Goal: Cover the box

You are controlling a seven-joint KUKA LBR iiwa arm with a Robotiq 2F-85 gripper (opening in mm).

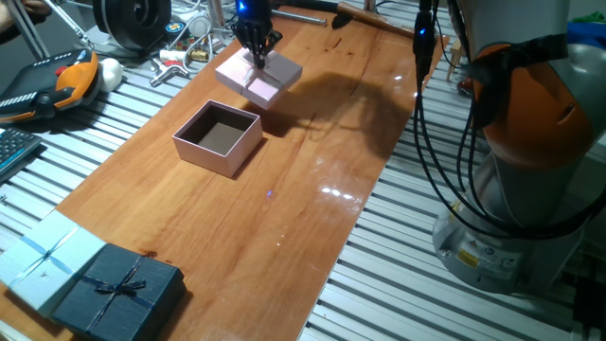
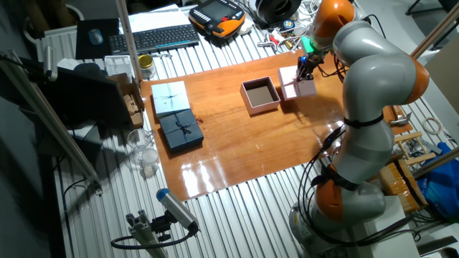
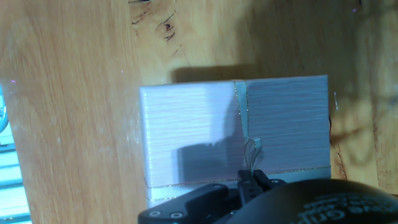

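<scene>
The pale-pink box (image 1: 214, 159) stands open on the wooden table (image 1: 284, 227), dark brownish inside; it also shows in the other fixed view (image 2: 262, 107). Its pink lid (image 1: 237, 72) with a thin gold ribbon is held up just behind the box, top side up, and seems slightly tilted. My gripper (image 1: 258, 59) holds the lid up with its fingers close together, at the ribbon's bow. In the hand view the lid (image 3: 186, 124) takes up the middle of the frame and the dark gripper (image 3: 249, 182) sits at its near edge. The other fixed view shows the gripper (image 2: 305, 70) on the lid (image 2: 300, 89).
A dark navy box with a bow (image 1: 118, 289) and a light blue ribboned box (image 1: 43, 258) sit at the table's near left corner. A teach pendant (image 1: 47, 85) and tools lie on the slatted bench behind. The robot base (image 1: 530, 142) with cables stands at the right.
</scene>
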